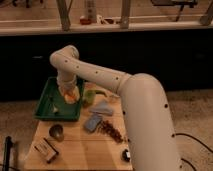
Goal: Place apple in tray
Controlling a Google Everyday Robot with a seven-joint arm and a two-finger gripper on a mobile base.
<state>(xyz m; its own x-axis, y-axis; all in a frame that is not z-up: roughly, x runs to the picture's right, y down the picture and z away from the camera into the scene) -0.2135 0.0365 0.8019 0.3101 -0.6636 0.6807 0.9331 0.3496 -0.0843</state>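
The green tray (47, 102) sits at the table's far left. My white arm reaches across from the right and bends down over the tray's right side. My gripper (69, 93) hangs at the arm's end, well above the tray floor. The apple (70, 96), orange-red with a yellow patch, is at the gripper, over the tray's right half. The arm hides the table's right side.
A round olive-brown object (56, 131) lies in front of the tray. A small brown box (46, 150) sits near the front left corner. A green item (90, 96), a grey-blue packet (93, 121), a grey cloth (103, 107) and a reddish-brown cluster (112, 131) lie mid-table.
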